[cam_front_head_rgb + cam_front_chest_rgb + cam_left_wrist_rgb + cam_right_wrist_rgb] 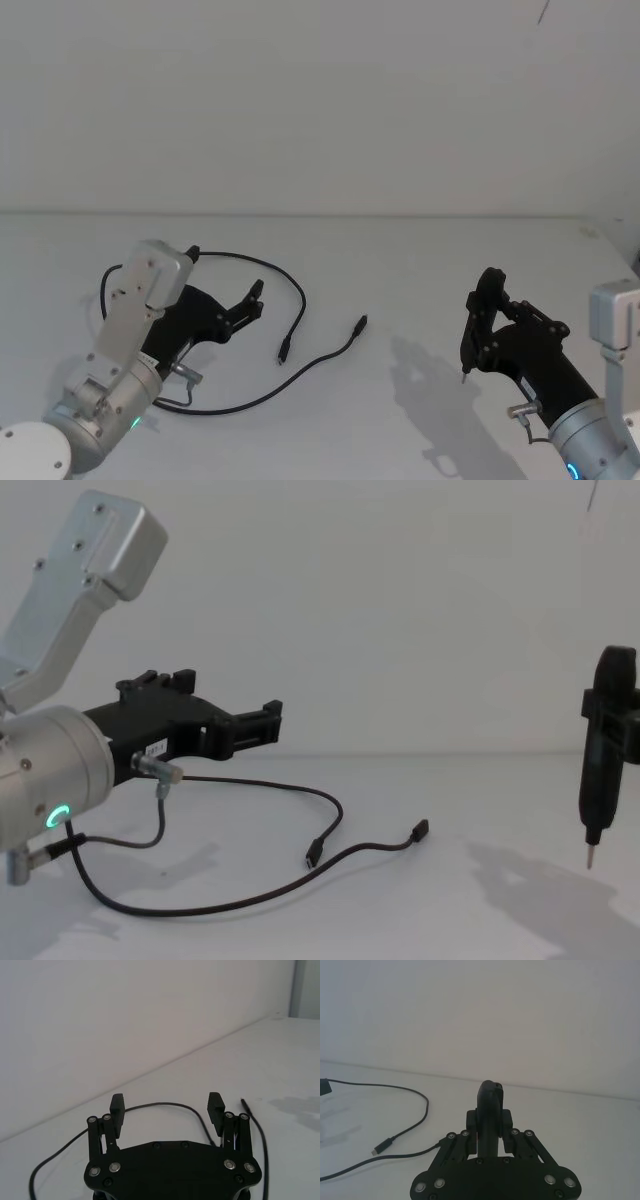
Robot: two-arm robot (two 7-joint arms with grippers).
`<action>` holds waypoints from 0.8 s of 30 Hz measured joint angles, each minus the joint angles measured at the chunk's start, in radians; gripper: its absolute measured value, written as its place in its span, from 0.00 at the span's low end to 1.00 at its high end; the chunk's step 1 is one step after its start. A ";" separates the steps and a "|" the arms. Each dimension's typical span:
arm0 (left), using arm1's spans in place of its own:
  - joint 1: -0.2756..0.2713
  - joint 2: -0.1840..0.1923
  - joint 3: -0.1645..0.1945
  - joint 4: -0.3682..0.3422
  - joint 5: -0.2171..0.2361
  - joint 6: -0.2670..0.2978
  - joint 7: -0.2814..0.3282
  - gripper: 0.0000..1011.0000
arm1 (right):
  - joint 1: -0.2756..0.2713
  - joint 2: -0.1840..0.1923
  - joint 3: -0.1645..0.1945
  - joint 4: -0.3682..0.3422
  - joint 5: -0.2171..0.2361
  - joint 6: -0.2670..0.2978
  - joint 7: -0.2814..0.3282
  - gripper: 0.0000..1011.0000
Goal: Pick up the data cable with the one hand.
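— Head view?
— Left gripper [255,300], fingers spread and holding nothing, points into the data cable [301,300] loop on the table [420,260]. Right gripper [468,350], clenched, sits far right.
— Left wrist?
— Cable [180,1105] curves just beyond the fingertips [216,1102].
— Chest?
— Gripper [270,718] above cable [335,802], apart.

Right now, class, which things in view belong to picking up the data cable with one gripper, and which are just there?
Belong to the job:
- data cable, lying looped on the table
- left gripper, open, pointing into the cable's loop

Just there:
- right gripper, shut, parked off to the right
- short wire with a silver plug, on the left arm
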 joint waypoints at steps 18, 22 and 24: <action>-0.038 0.020 0.031 0.023 -0.086 0.015 -0.208 0.99 | 0.000 0.000 0.000 0.000 0.000 0.000 0.000 0.28; -0.051 0.025 0.043 0.041 -0.104 0.026 -0.265 0.99 | 0.000 0.000 0.000 0.000 0.000 0.000 0.000 0.28; -0.058 0.027 0.050 0.050 -0.111 0.031 -0.291 0.99 | 0.000 0.000 0.000 0.000 0.000 0.000 0.000 0.28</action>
